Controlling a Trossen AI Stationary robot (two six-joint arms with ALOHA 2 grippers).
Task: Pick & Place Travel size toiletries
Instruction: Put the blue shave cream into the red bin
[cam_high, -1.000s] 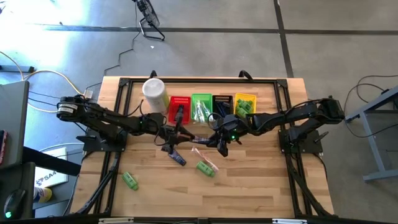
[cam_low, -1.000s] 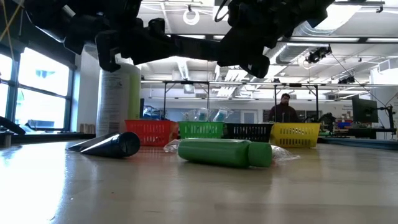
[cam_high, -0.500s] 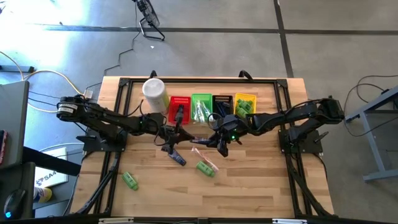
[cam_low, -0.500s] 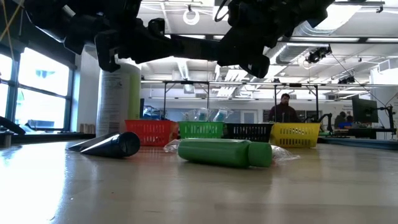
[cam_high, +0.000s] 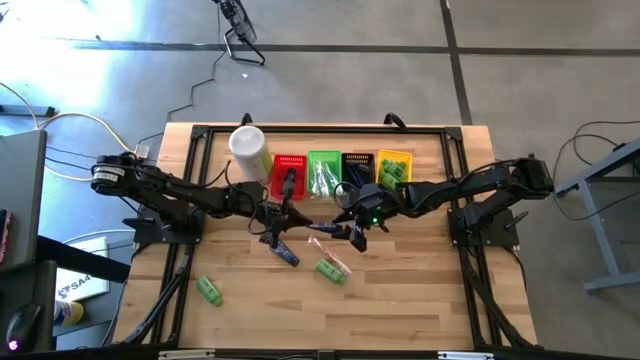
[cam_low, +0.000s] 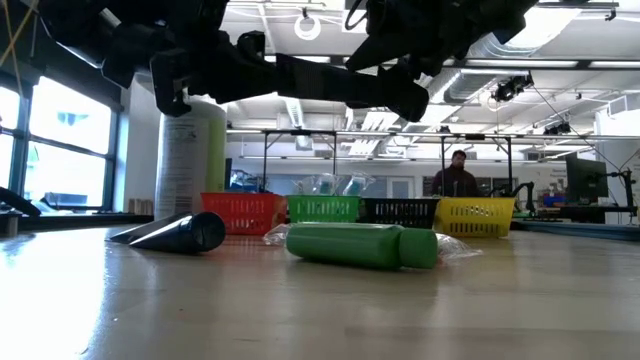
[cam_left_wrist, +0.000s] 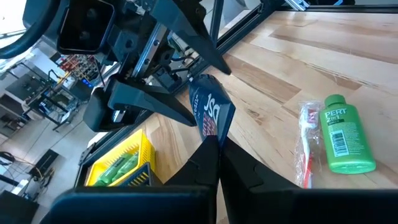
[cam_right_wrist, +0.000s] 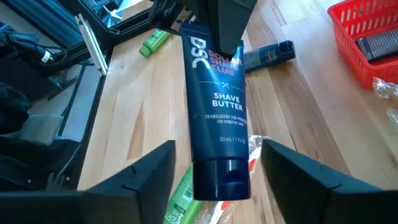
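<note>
My left gripper (cam_left_wrist: 214, 142) is shut on a navy "Shave Butter" tube (cam_right_wrist: 214, 106), held in the air above the table's middle (cam_high: 320, 223). My right gripper (cam_right_wrist: 217, 165) is open. Its two fingers stand on either side of the tube's cap end with gaps showing, touching nothing. On the table lie a green mini bottle (cam_high: 330, 271) beside a plastic-wrapped toothbrush (cam_left_wrist: 306, 143), a dark tube (cam_high: 287, 256) and a second green bottle (cam_high: 209, 290). My left gripper pinches the navy tube by its flat crimped end (cam_right_wrist: 214, 45) between its two fingers. The fingers lie along the tube, coming level from the table's left. The tube is lifted clear of the table, its cap end (cam_right_wrist: 221, 180) pointing toward my right gripper.
A row of small baskets stands at the far side: red (cam_high: 289, 172), green (cam_high: 323, 170), black (cam_high: 357, 165), yellow (cam_high: 394, 165). A tall white canister (cam_high: 249, 150) stands left of them. Bare wood lies at the near right (cam_high: 420, 300). A person sits in the room beyond (cam_low: 457, 175).
My right gripper has opened wider beside the cap end of the tube that my left gripper holds. The left gripper and the tube have kept still.
</note>
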